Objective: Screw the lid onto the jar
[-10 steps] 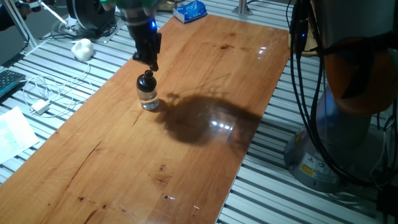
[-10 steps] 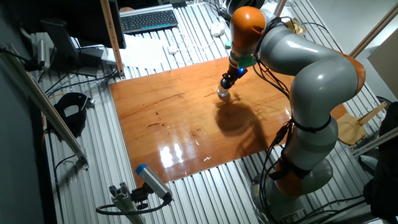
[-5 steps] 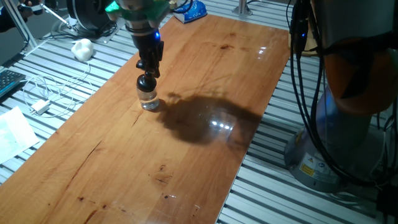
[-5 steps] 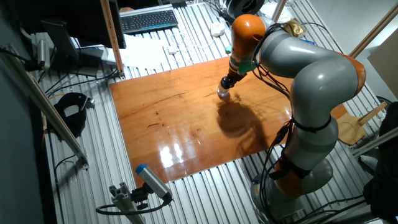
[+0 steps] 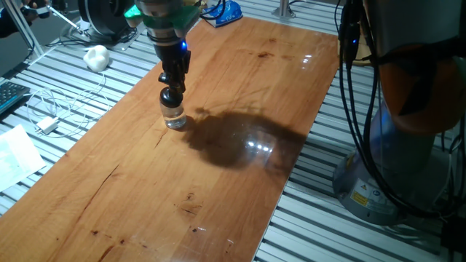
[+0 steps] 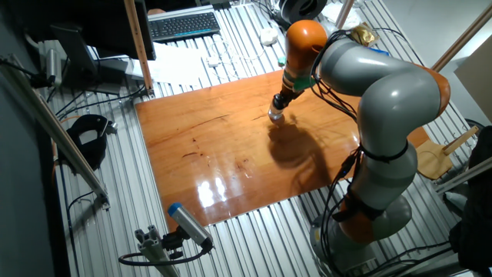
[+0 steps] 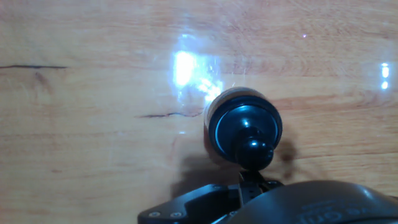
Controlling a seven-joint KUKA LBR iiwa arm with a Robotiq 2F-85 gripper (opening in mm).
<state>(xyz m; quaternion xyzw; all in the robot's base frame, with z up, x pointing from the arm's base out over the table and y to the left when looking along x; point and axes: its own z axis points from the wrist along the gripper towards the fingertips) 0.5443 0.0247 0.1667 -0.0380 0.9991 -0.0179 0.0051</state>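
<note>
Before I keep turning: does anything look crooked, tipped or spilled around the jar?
Nothing stands out. The jar stands upright on the wooden table, with the lid sitting centred on its mouth in the hand view. The gripper is directly above the knob. No spill or damage shows on the wood.

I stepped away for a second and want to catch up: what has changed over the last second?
The gripper came down over the lid; its fingertips now meet the knob, though a firm grasp cannot be confirmed. The lid stays on the jar, and the jar has not moved on the table.
</note>
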